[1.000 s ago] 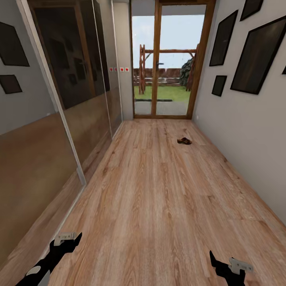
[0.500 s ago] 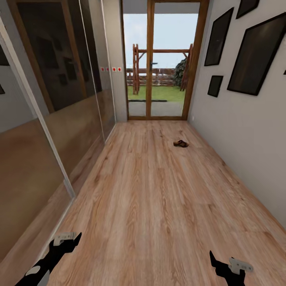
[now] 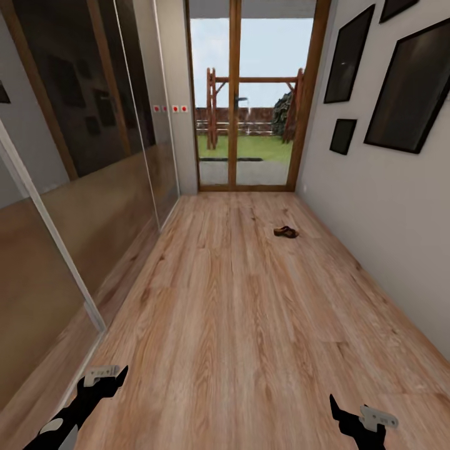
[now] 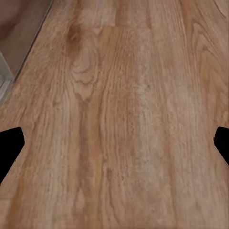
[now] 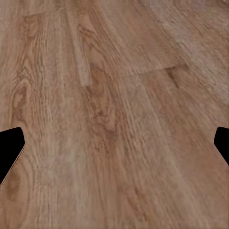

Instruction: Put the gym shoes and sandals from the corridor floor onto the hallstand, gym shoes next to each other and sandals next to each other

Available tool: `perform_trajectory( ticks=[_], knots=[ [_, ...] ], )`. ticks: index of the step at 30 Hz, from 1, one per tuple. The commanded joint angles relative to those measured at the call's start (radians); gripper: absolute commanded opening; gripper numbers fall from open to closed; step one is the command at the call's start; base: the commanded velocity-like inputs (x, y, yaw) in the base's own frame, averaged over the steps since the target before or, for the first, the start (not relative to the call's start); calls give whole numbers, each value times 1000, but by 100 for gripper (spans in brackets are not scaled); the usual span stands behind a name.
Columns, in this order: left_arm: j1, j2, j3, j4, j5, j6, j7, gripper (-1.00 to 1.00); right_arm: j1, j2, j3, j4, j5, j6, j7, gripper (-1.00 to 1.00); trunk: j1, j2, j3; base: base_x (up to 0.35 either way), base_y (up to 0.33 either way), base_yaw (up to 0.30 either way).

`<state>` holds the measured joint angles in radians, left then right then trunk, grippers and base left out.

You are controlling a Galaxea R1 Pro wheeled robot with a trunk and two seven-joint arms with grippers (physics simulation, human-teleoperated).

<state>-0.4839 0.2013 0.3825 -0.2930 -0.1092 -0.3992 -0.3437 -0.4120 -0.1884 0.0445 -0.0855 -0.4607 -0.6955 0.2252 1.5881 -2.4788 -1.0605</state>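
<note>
The corridor floor (image 3: 250, 312) is open wood planks from the near end to the glass door (image 3: 247, 100) at the far end. One sandal (image 3: 286, 232) lies on it, far ahead and nearer to the right wall (image 3: 387, 219). Mirrored wardrobe doors (image 3: 75, 187) close the left side. Under both wrist cameras there is bare floor between the wide-apart fingertips.

A home corridor: wood-plank floor (image 3: 250, 325), mirrored wardrobe doors (image 3: 75, 187), glazed garden door (image 3: 250, 106).
</note>
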Motion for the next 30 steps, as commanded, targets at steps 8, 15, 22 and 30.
perform_trajectory(
  ticks=[8, 15, 22, 30],
  knots=[
    [-1, -1, 8, 1, -10, -4, -5, 100, -1, 0, 5, 1, -10, -2, 6, 100, 0, 0, -1, 339, 0, 0],
    [-1, -2, 8, 2, -10, -4, -5, 100, -1, 0, 5, 1, -10, -2, 6, 100, 0, 0, -1, 339, 0, 0],
    [-1, -3, 8, 2, -10, -4, -5, 100, -1, 0, 5, 1, -10, -2, 6, 100, 0, 0, -1, 339, 0, 0],
    [-1, -3, 9, 2, -11, -4, -5, 100, -1, 0, 5, 3, -10, -2, 6, 100, 0, 0, -1, 339, 0, 0]
  ],
)
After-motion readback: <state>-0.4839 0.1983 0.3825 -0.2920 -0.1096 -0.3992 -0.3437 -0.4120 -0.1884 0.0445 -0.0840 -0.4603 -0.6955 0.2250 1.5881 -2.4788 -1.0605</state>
